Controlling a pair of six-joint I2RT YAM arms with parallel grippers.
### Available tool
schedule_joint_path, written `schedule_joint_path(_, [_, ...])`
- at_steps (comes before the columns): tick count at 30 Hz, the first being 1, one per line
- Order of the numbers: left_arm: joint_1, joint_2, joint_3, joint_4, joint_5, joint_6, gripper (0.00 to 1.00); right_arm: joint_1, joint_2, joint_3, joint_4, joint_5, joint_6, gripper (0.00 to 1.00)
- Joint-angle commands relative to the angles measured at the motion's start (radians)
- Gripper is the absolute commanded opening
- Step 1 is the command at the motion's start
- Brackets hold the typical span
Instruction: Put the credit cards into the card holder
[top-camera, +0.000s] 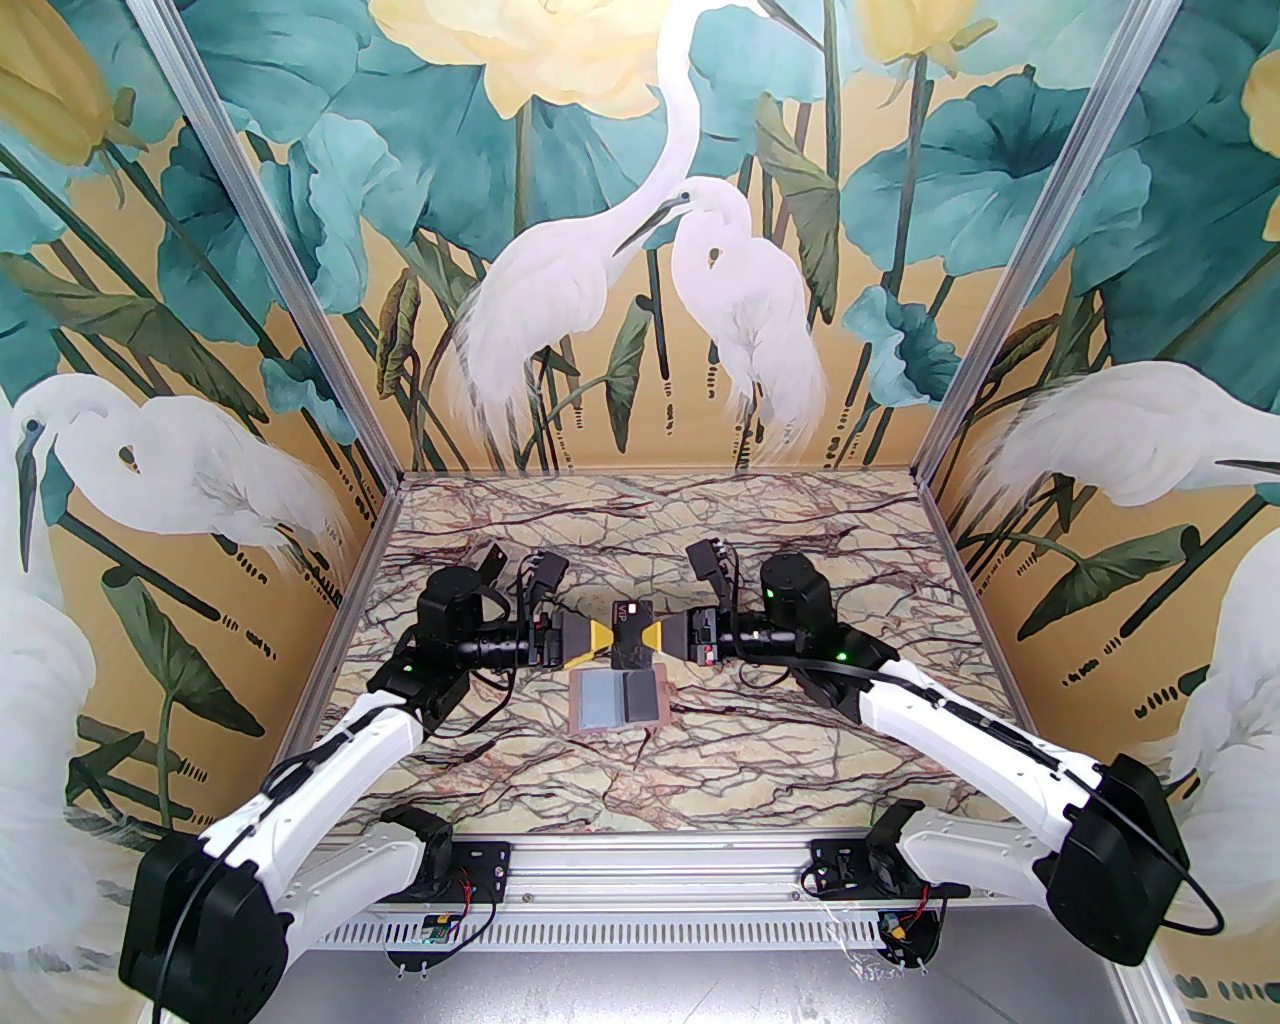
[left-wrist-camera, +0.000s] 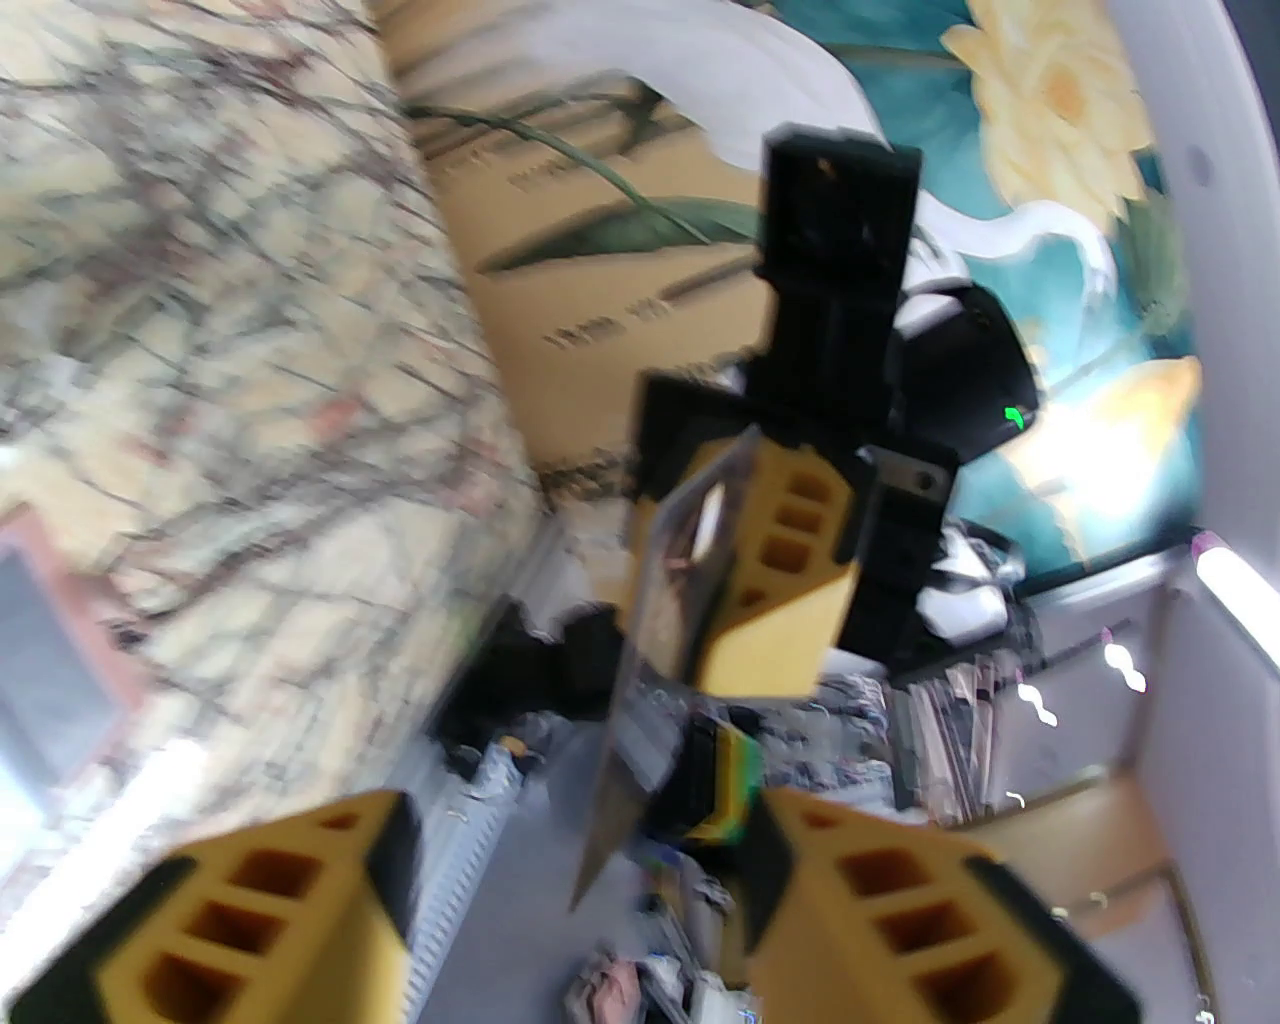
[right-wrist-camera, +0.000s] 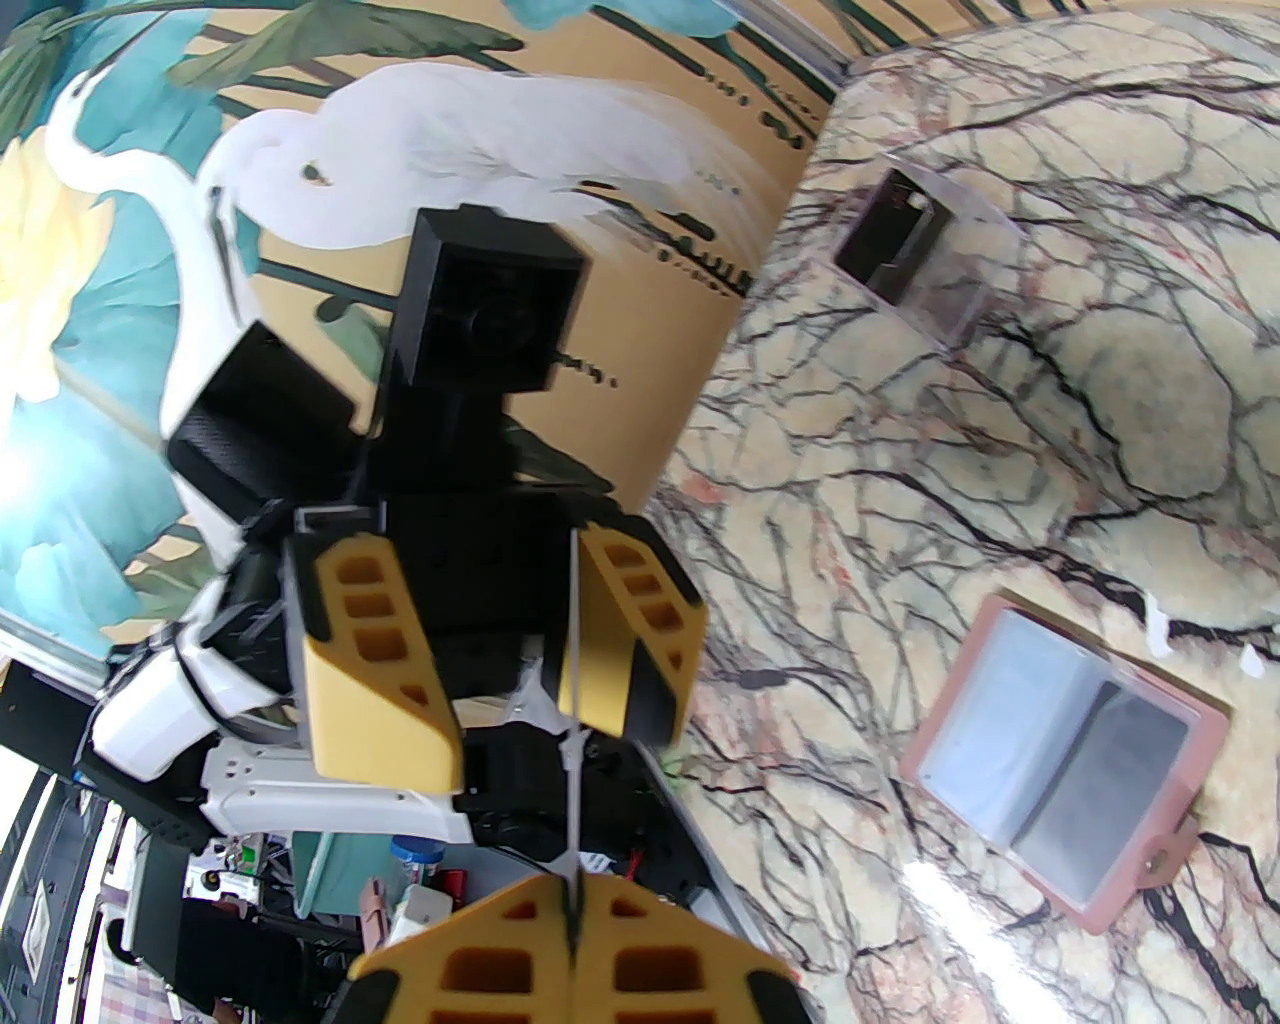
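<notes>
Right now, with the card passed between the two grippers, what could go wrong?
1. The right gripper pinches only the end of the black card, while the left gripper stands open: the card may pivot or slip out.
2. The card seems to lie against one left finger; pulling away might drag it askew.
3. The card holder lies open with nothing pinning it, so insertion may shove it.

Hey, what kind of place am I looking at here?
Probably a robot-lab test booth: robot arms bolted to a marble-patterned table, heron-printed panels on aluminium framing, workshop clutter beyond.
</notes>
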Motion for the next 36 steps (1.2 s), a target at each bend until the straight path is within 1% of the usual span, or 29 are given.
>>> schedule_joint_path(1, [0.045,-0.06,0.052,-0.341,-0.303,0.145,0.66,0.001,0.028,-0.011,-0.086,0.079,-0.049,0.0])
schedule_joint_path(2, [0.058,-0.069,0.049,-0.377,-0.331,0.15,0.66,0.001,0.04,-0.019,-0.097,0.097,-0.054,0.0])
schedule_joint_path(5, [0.072,-0.107,-0.01,-0.385,-0.326,0.127,0.65,0.001,0.088,-0.048,-0.117,0.144,-0.072,0.0])
schedule_joint_path(7, [0.072,-0.127,-0.079,-0.342,-0.293,0.083,0.65,0.004,0.127,-0.074,-0.098,0.154,-0.074,0.0])
schedule_joint_path(10, [0.072,-0.121,-0.156,-0.287,-0.279,0.036,0.61,0.004,0.175,-0.11,-0.039,0.154,-0.073,0.0])
schedule_joint_path(13, [0.07,-0.091,-0.194,-0.224,-0.271,0.033,0.59,0.003,0.239,-0.113,-0.005,0.166,-0.072,0.0])
schedule_joint_path(18, [0.043,0.025,-0.198,-0.169,-0.328,0.064,0.56,0.006,0.368,-0.108,0.104,0.153,-0.047,0.0])
schedule_joint_path(21, [0.027,0.098,-0.18,-0.156,-0.355,0.087,0.5,0.006,0.434,-0.113,0.185,0.156,-0.031,0.0])
schedule_joint_path(23, [0.018,0.129,-0.181,-0.136,-0.383,0.104,0.48,0.008,0.475,-0.114,0.23,0.154,-0.016,0.0])
schedule_joint_path(24, [0.019,0.147,-0.181,-0.125,-0.393,0.109,0.46,0.009,0.493,-0.117,0.255,0.151,-0.006,0.0])
schedule_joint_path(27, [0.014,0.211,-0.166,-0.112,-0.382,0.117,0.39,0.017,0.515,-0.14,0.331,0.139,0.018,0.0])
schedule_joint_path(30, [0.001,0.241,-0.168,-0.085,-0.37,0.119,0.36,0.019,0.518,-0.139,0.336,0.135,0.011,0.0])
schedule_joint_path(36, [-0.009,0.261,-0.18,-0.084,-0.401,0.132,0.34,0.024,0.537,-0.139,0.378,0.123,0.016,0.0])
